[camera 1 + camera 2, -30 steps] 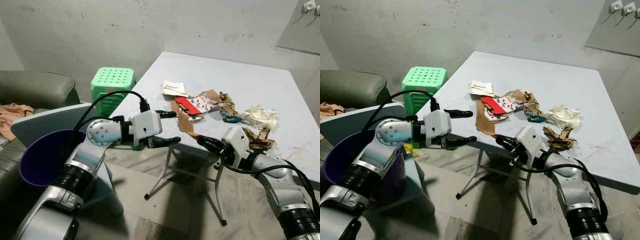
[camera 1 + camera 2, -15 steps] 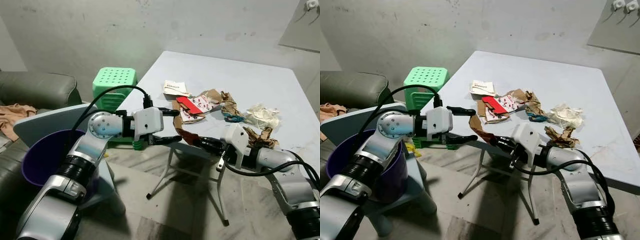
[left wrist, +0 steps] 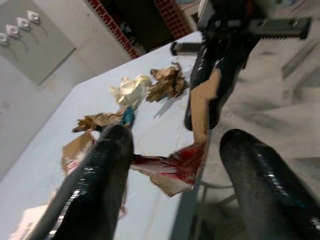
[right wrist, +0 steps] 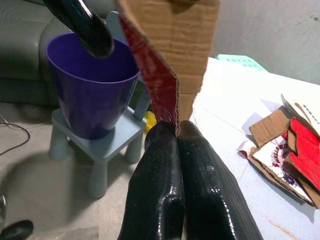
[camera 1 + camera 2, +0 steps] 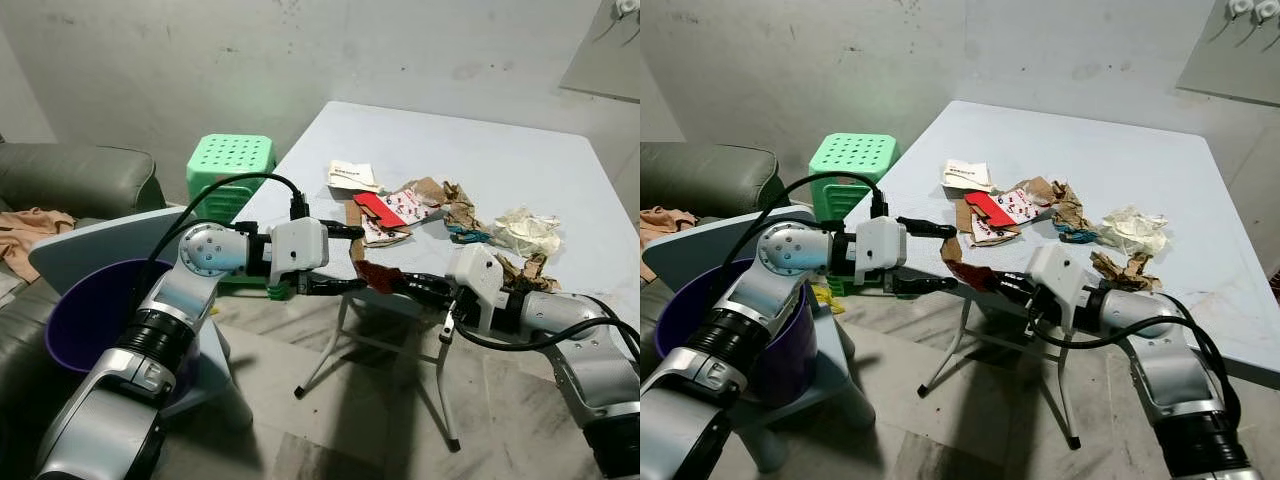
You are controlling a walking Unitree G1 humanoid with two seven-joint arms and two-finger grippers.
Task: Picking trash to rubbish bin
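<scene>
Cardboard scrap (image 5: pixel 376 274) pinched in right gripper (image 5: pixel 400 281), between parted left gripper (image 5: pixel 353 258) fingers; purple bin (image 5: pixel 85 318) interior unclear.

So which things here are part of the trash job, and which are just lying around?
Job:
right tool, shut on a cardboard strip
left tool, open beside it
purple bin
table trash: cardboard, brown paper, white paper

Lying about:
green stool
sofa
cloth

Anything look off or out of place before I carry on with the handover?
Yes: the purple bin sits up on a small blue stool, not on the floor. The cardboard strip pinched in the right tool is torn and bent. Loose trash is scattered across the table. The left tool is open beside the strip.
</scene>
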